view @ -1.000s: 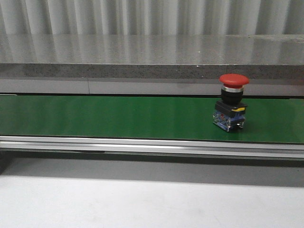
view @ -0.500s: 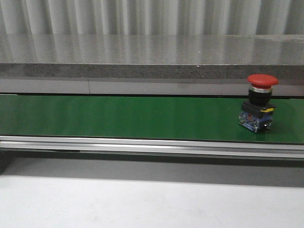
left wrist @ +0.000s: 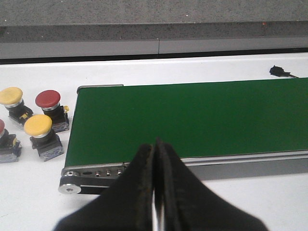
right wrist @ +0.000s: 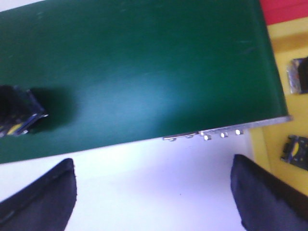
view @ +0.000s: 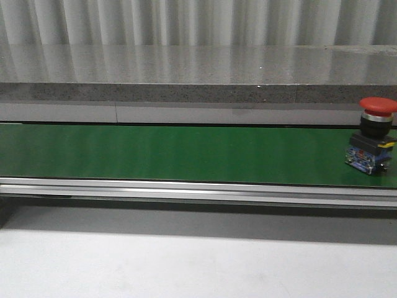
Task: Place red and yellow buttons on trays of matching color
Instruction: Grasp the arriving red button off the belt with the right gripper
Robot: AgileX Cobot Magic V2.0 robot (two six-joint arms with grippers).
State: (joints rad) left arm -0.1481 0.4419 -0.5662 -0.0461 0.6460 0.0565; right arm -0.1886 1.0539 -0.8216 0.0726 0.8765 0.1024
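Observation:
A red button (view: 374, 133) with a black and blue base stands upright on the green belt (view: 173, 152), at its far right end. The right wrist view catches only the base of this button (right wrist: 17, 113). My right gripper (right wrist: 154, 192) is open over the white table beside the belt's end, holding nothing. A yellow tray (right wrist: 299, 113) and a strip of the red tray (right wrist: 288, 9) lie past that end. My left gripper (left wrist: 155, 144) is shut and empty before the belt's other end. Beside that end stand two yellow buttons (left wrist: 38, 126) (left wrist: 11, 96) and a red button (left wrist: 48, 99).
Two button bases (right wrist: 299, 74) (right wrist: 294, 151) rest on the yellow tray. Another button (left wrist: 4, 142) shows partly at the left wrist view's edge. A grey stone ledge (view: 198, 68) runs behind the belt. A small black plug (left wrist: 278, 71) lies on the table.
The red button has travelled to the right along the belt, from right of centre to the far right edge of the front view.

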